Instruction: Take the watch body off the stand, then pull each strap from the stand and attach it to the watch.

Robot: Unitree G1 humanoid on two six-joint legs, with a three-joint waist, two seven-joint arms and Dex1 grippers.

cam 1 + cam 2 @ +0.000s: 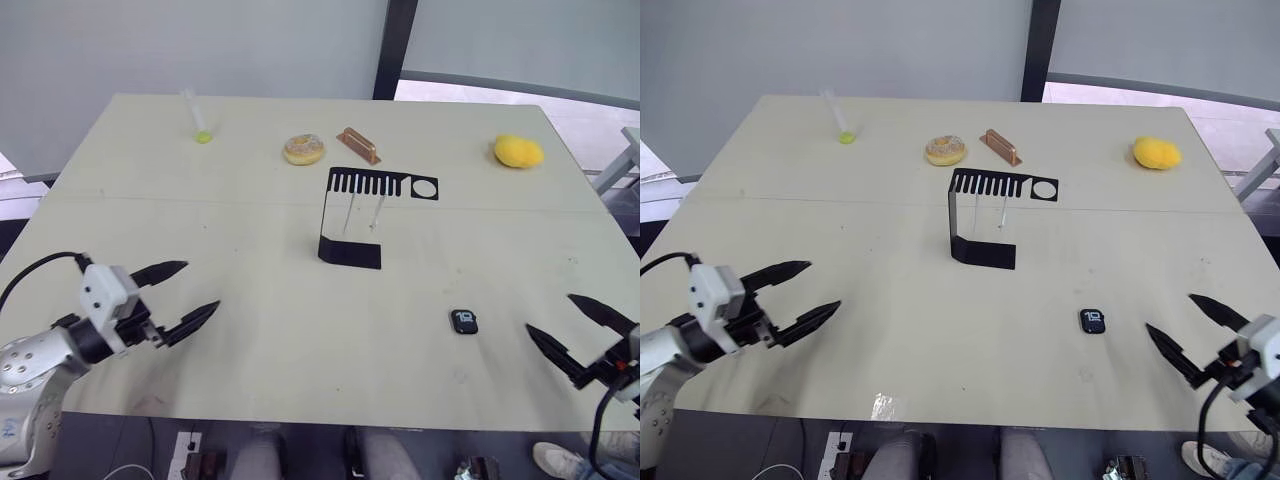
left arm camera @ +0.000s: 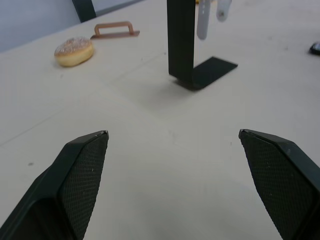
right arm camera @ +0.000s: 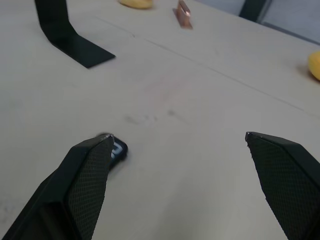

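Note:
The black stand (image 1: 352,215) rises at the table's middle, and two white straps (image 1: 362,212) hang from its slotted top plate. Off the stand, the small black watch body (image 1: 464,322) lies flat on the table toward the front right. My right gripper (image 1: 574,327) hovers open just right of the watch body, which peeks from behind one of its fingers (image 3: 85,175) in the right wrist view. At the front left my left gripper (image 1: 180,292) is open and empty, pointing toward the stand (image 2: 192,50).
Along the table's far side lie a clear tube with a green end (image 1: 197,117), a donut (image 1: 304,149), a copper-brown block (image 1: 358,144) and a yellow lump (image 1: 518,151). The table's front edge (image 1: 330,420) runs close under both grippers.

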